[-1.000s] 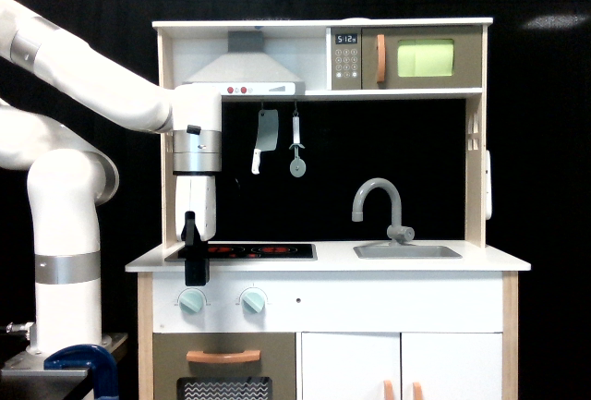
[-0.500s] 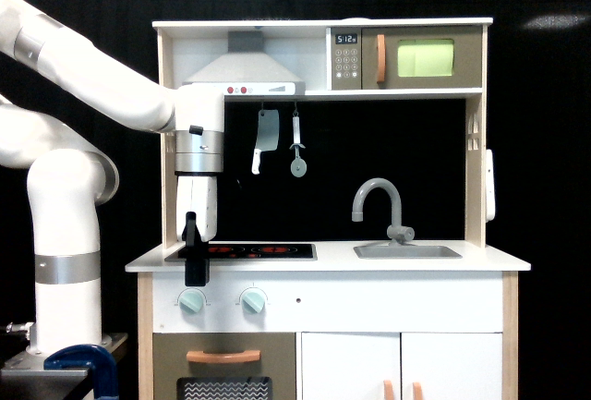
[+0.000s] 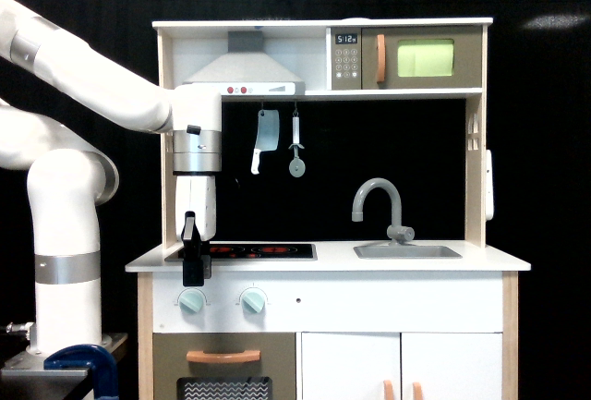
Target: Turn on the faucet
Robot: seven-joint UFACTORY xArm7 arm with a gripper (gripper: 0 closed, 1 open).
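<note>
Grey toy faucet (image 3: 379, 208) stands at sink's back edge, 3 o'clock of end effector (image 3: 192, 275), well apart. End effector hangs over tabletop's (image 3: 332, 259) front edge, empty; opening unreadable edge-on. Likely light, rigid plastic; best pushed at stubby base lever (image 3: 401, 232).

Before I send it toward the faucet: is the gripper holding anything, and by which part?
Nothing visible: the gripper hangs by the stove's front edge, far from the faucet; its jaw state can't be told.
</note>
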